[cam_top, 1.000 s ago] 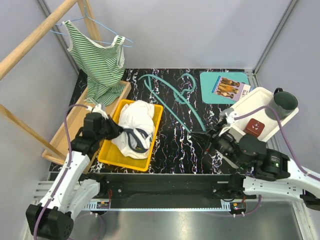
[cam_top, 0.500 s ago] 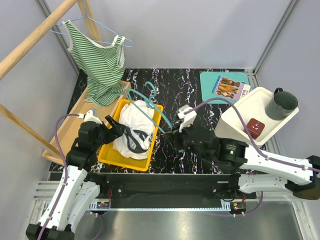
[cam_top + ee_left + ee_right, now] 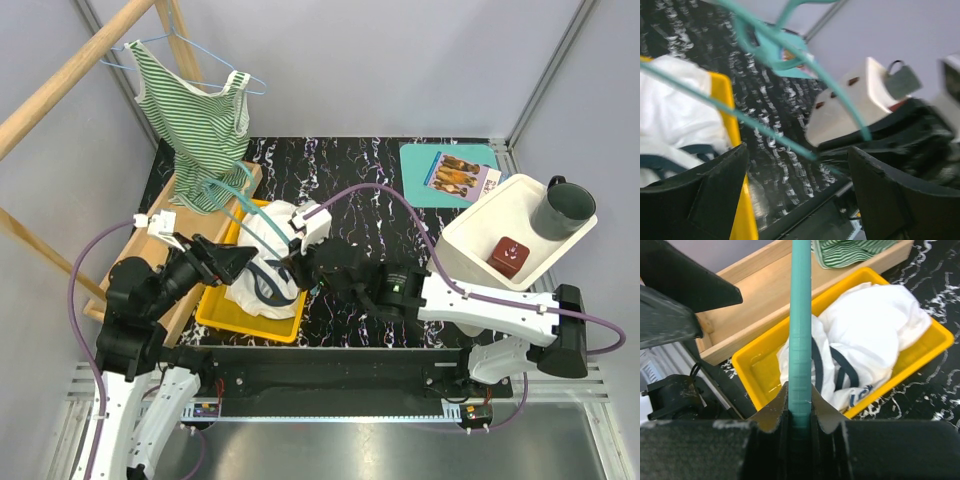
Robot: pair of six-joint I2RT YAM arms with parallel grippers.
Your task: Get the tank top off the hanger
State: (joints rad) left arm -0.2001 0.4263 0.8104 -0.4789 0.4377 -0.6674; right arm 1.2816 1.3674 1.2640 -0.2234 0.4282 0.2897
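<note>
A second ago the left claw [image 3: 232, 262] was pinched on the white tank top [image 3: 875, 325]; now its fingers stand spread wide, off the cloth, over the left rim of the yellow tray [image 3: 755, 365]. The tank top lies bunched inside the tray, as before. The teal hanger [image 3: 801, 330], which the right claw already held above the worktop [image 3: 400, 220] right of the tray, is now slanting above the tray, pinched in the right claw [image 3: 800, 407], which has crossed to the tray's right edge.
</note>
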